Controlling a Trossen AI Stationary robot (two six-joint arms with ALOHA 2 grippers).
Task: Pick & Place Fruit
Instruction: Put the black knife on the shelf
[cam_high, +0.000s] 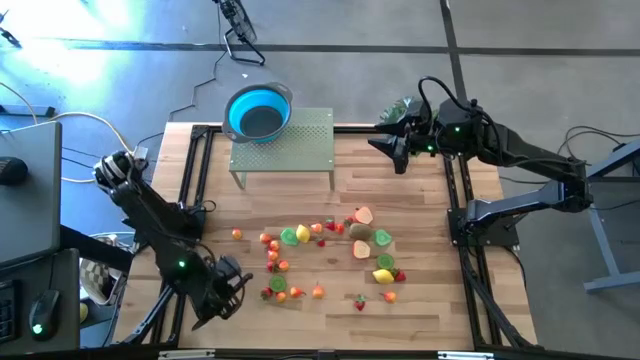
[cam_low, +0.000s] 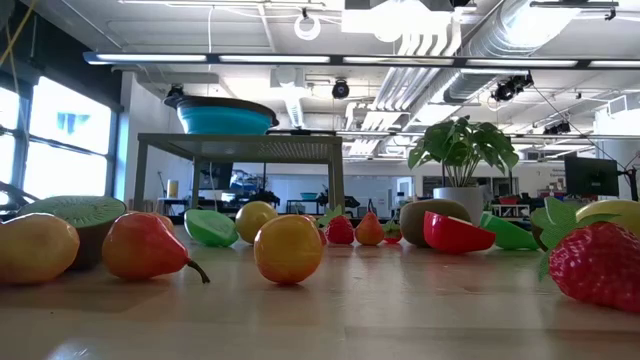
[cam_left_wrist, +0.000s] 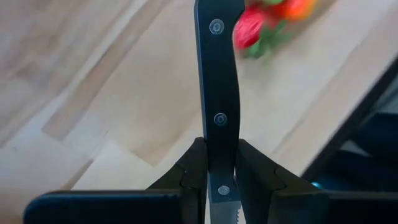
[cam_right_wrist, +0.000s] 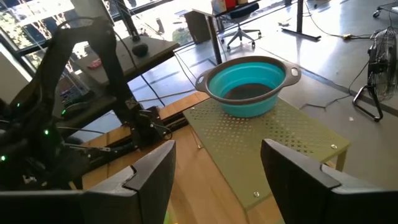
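- The fruit (cam_high: 330, 250) lies scattered in a loose band across the surface (cam_high: 400, 190), long axis side to side, ahead of the left end effector.
- Left end effector (cam_left_wrist: 221, 180) is clamped on a black-handled knife (cam_left_wrist: 217, 74), handle pointing forward.
- Right end effector (cam_right_wrist: 214, 168) gapes empty, facing the blue bowl (cam_right_wrist: 249, 84).

a: what are the arms like?
b: both are dark, nearly black, built of blocky jointed segments. the left arm (cam_high: 160, 225) has a small green light glowing on its lower part, and a pale, wrapped-looking joint near its base.
a: and the right one?
b: the right arm (cam_high: 520, 150) also shows a green light, near its wrist, with a black cable looping over the top.
a: the pincers?
b: the left pincer (cam_left_wrist: 221, 177) has matte black angular fingers on a wide black bar. the right pincer (cam_right_wrist: 217, 171) has two broad, flat, dark grey fingers (cam_right_wrist: 152, 171) with tapered ends.
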